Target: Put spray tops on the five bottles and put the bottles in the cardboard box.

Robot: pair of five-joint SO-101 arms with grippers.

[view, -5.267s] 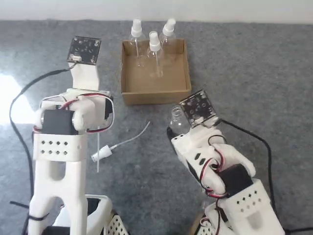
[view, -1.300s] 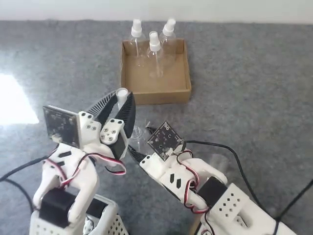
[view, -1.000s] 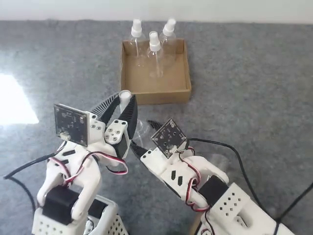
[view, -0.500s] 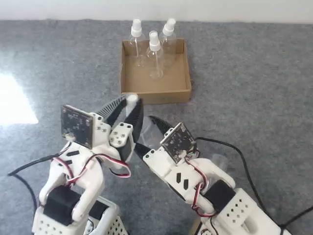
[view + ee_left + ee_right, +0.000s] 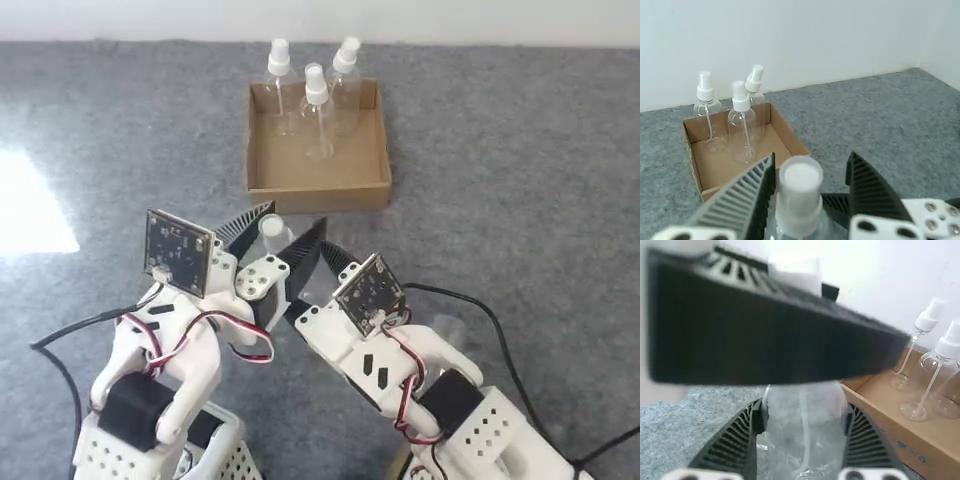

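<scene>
The cardboard box (image 5: 318,187) sits on the table (image 5: 520,150) near its far edge, about midway along. 3 bottles (image 5: 316,98) stand in the box's far half, 2 at the back wall and 1 just before them. Before the box, toward the near edge, a 4th bottle (image 5: 805,420) is upright between both arms. The left gripper (image 5: 810,167) flanks its spray top (image 5: 800,182), and the right gripper (image 5: 802,442) clasps its body below.

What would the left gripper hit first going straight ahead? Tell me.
Likely the spray top standing inside the open left gripper; beyond that, the near wall of the cardboard box, depth unclear.
</scene>
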